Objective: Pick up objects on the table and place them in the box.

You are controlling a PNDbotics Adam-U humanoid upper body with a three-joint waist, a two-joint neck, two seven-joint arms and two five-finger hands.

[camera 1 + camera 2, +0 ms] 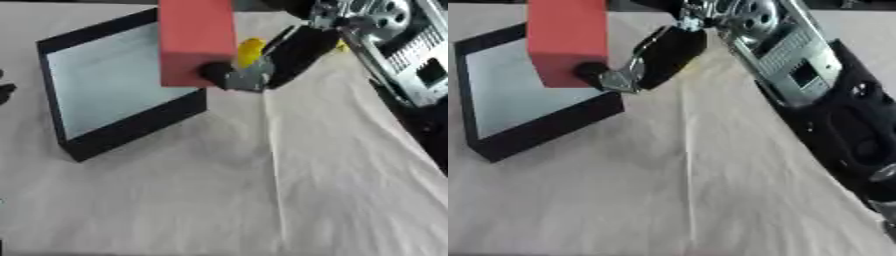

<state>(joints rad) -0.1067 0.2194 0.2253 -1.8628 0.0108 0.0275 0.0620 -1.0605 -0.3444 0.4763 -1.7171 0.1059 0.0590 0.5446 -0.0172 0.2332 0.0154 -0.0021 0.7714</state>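
Red block [196,40], one only, hangs over the near right corner of the single black box [131,131], pinched at its lower edge by the right hand [262,65]. Two yellow things show behind the hand and wrist only in the left eye view. Cloth-covered table [262,200] underneath.

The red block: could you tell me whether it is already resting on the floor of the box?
No: the red block is held up by the right hand, above the near corner of the box, not lying on its pale floor.
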